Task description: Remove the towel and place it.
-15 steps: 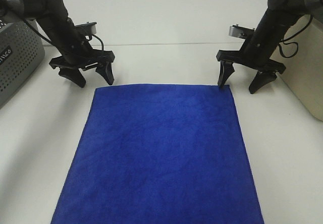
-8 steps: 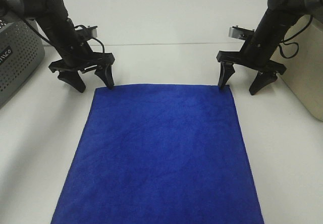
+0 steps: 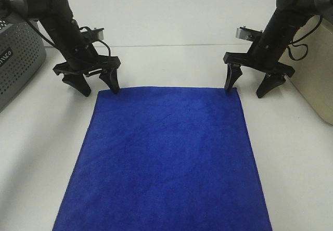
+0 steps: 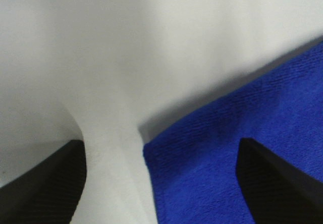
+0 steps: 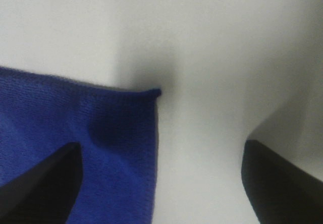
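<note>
Towel (image 3: 166, 158) is what you see most: a big deep blue cloth lying flat and smooth on the white bench (image 3: 171, 64). Its near end runs out of the high view at the bottom. Its far edge lies straight across the middle of the bench, between the two black arms. The left gripper (image 3: 100, 89) is low at the far left corner of the towel. It is spread wide and pinches nothing. One finger (image 4: 277, 183) is over the blue cloth just inside the corner, and the other finger (image 4: 45, 183) is over the bare bench beside the towel. The right gripper (image 3: 244, 90) is low at the far right corner, and it is spread wide too, with nothing between its fingers. One finger (image 5: 40, 183) is over the cloth by the corner, and the other finger (image 5: 282, 183) is over the bare bench. I cannot tell if the fingertips press on the cloth or just sit above it. A grey basket (image 3: 15, 64) with many small holes sits at the left edge of the bench, well apart from the towel. A tan box (image 3: 317, 80) sits at the right edge, behind the right arm.
</note>
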You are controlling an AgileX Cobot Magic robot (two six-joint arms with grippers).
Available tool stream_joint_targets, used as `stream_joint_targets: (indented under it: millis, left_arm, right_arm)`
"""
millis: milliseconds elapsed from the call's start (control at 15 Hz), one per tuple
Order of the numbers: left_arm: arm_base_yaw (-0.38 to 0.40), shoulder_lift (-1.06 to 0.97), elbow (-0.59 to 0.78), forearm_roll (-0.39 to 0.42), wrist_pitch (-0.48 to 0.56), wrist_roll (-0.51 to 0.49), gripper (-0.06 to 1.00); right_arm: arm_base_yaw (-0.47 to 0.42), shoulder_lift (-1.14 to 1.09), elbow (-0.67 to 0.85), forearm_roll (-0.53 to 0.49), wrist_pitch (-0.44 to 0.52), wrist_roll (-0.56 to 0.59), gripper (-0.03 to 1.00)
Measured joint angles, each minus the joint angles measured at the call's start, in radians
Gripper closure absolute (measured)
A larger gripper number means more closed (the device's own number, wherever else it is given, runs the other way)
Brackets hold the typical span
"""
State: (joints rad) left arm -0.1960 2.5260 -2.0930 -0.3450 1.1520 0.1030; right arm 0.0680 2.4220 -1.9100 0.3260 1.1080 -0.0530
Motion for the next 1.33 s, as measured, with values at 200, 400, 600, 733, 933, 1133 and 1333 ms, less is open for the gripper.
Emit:
stream_joint_targets:
  millis: [200,400,600,733,933,1133,1333]
  left_arm:
    - [-0.044,0.008,-0.008,-0.007,-0.011,0.001,0.18]
    - [-0.094,0.010,-0.008,-0.027,-0.062,0.002,0.18]
    - [-0.108,0.014,-0.008,-0.047,-0.087,0.004,0.25]
    - [-0.108,0.017,-0.008,-0.048,-0.091,0.004,0.38]
    - [-0.108,0.024,-0.008,-0.049,-0.092,0.012,0.61]
    - [-0.108,0.028,-0.008,-0.047,-0.103,0.014,0.86]
    - [-0.111,0.029,-0.020,-0.031,-0.102,0.021,0.93]
  right_arm:
    - [0.002,0.004,0.000,0.062,0.000,-0.029,0.16]
    - [0.060,0.009,0.000,0.054,-0.025,-0.046,0.22]
    - [0.093,0.010,0.000,0.020,-0.053,-0.049,0.32]
    - [0.092,0.012,0.000,0.007,-0.065,-0.048,0.49]
    - [0.092,0.015,0.000,0.002,-0.079,-0.050,0.83]
    - [0.092,0.015,0.000,0.002,-0.079,-0.078,0.95]
    - [0.092,0.015,0.000,0.000,-0.079,-0.083,0.95]
